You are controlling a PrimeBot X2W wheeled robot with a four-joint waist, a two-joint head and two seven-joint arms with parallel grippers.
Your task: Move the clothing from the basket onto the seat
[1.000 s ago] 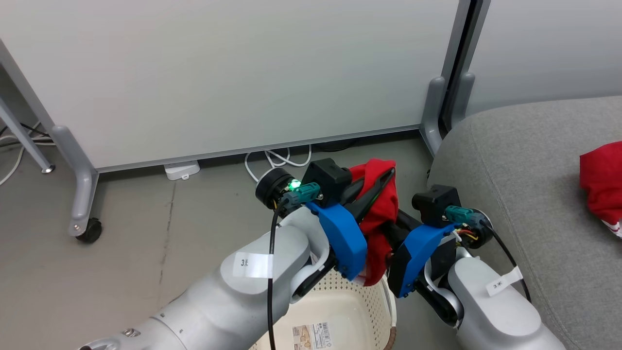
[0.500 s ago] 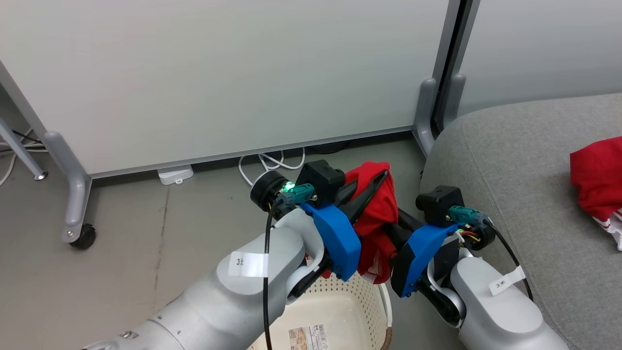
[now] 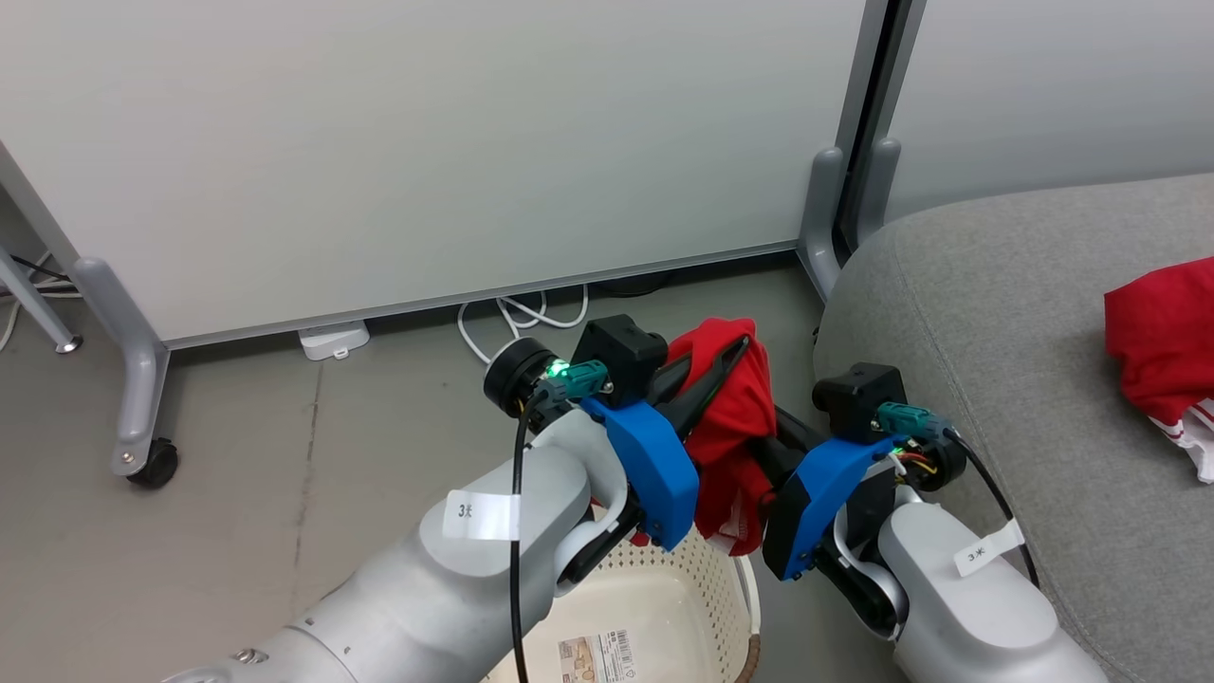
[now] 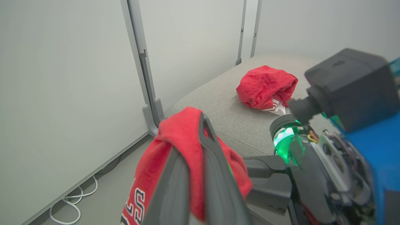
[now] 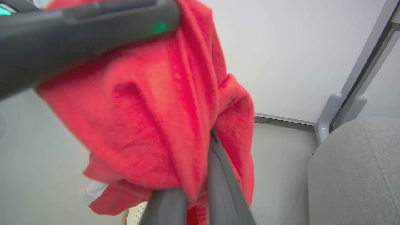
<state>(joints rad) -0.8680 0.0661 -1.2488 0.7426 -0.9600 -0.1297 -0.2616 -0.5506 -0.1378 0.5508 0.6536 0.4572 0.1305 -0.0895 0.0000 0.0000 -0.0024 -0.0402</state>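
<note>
The left gripper (image 3: 738,345) is clamped on a fold of the red lettered garment (image 3: 730,427), which drapes over its fingers and hangs above the rim of the basket (image 3: 707,581). Just to the right, the right gripper (image 5: 212,140) pinches the same garment lower down. Further right is the grey seat (image 3: 996,313), with the second red garment (image 3: 1157,327) crumpled on its cushion, well apart from both grippers
</note>
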